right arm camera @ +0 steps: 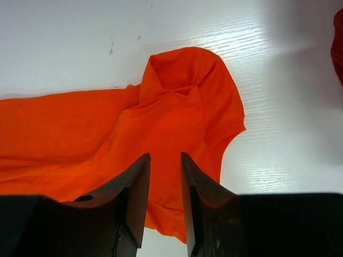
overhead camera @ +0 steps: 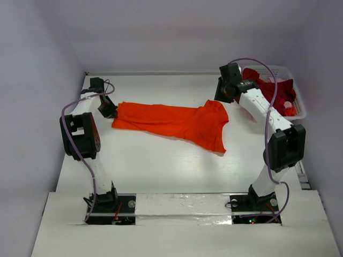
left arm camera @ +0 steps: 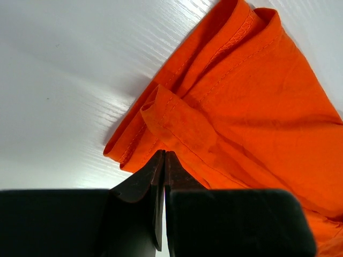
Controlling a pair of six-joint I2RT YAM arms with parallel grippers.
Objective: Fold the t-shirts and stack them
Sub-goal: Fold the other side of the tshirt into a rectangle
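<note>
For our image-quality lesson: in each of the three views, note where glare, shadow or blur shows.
Top external: soft, even light, barely any shadows, the orange t-shirt sharp. Left wrist: a glare streak on the table beside the hem; the left tool dark, detail lost. Right wrist: bright glare on the table at the picture's right, shadow in its top corner; the right tool also dark.

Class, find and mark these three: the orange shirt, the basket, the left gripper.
orange shirt (overhead camera: 177, 122): top view, mid-cloth.
basket (overhead camera: 298, 92): top view, right wall.
left gripper (left arm camera: 163, 156): left wrist view, between the tips of its jaws.
</note>
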